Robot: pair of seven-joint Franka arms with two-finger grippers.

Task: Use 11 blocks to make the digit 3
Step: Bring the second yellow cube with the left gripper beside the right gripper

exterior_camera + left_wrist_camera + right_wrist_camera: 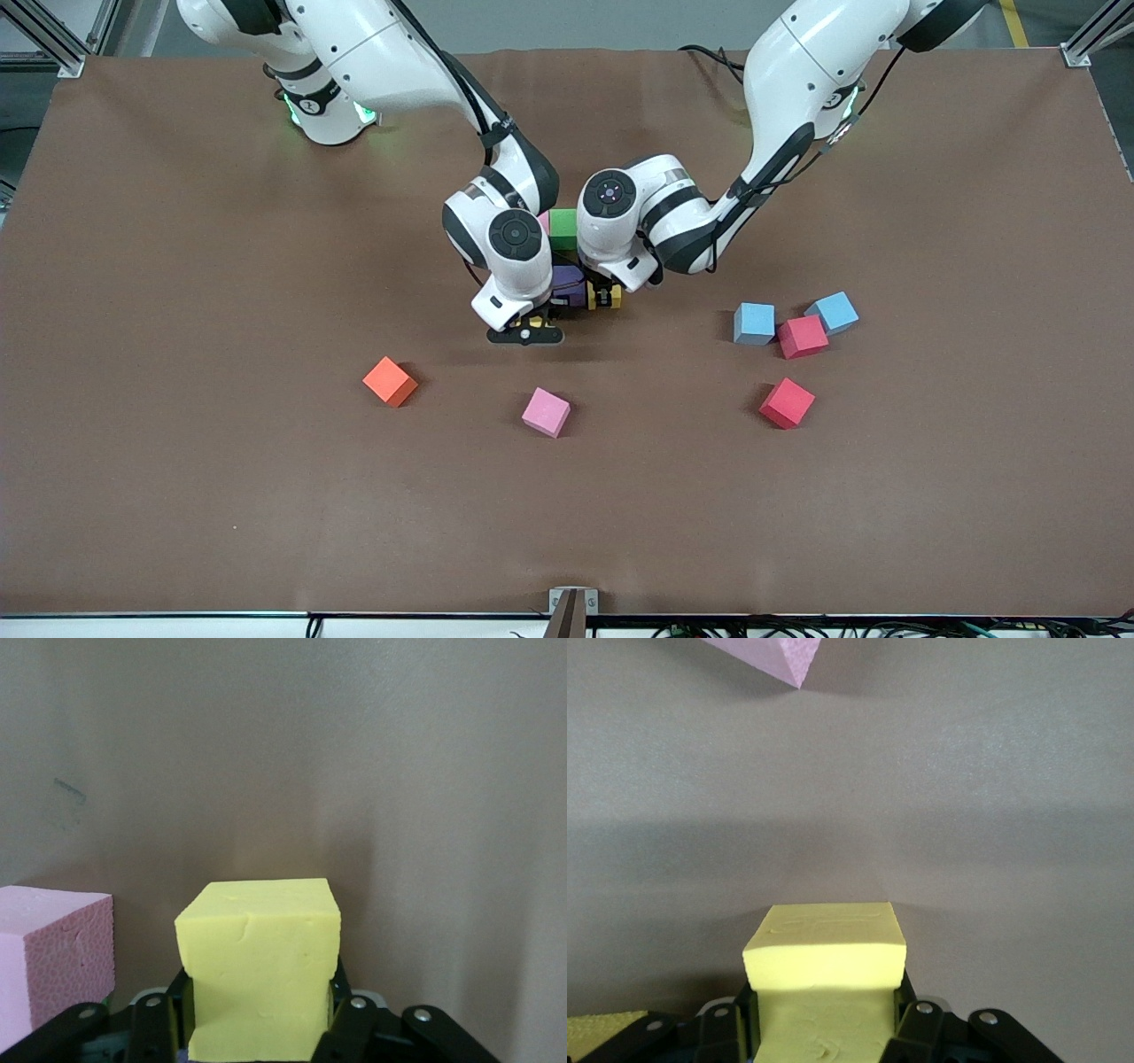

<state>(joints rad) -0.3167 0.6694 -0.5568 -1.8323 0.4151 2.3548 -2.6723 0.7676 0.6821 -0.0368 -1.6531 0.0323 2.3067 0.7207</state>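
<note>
Brown mat covers the surface [177, 461], grey floor past its edge. Left claw [261, 1014] and right claw [826, 1014] each grip a yellow block mid-surface, beside green [562, 229] and purple [567, 285] blocks.

No legible text, label, brand, number or sign anywhere in view.

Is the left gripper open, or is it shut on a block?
Shut on a yellow block: the left gripper has its fingers against both its sides.
</note>
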